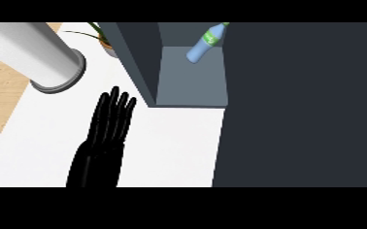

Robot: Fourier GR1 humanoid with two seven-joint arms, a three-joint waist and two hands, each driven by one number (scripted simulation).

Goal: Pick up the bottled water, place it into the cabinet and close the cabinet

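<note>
Blue bottled water [204, 44] tilted inside cabinet [192, 85] | left hand [108, 126] fingers straight, holding nothing | right hand unseen

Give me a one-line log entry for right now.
bottled water: inside cabinet, tilted | cabinet door: open | left hand: open, fingers straight, over counter, holding nothing | right hand: not in view

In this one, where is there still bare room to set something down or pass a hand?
The cabinet shelf floor in front of the bottled water is bare. White counter lies open between the left hand and the dark door panel. It is tighter at upper left, between the grey cylinder, the plant and the cabinet's wall.
</note>
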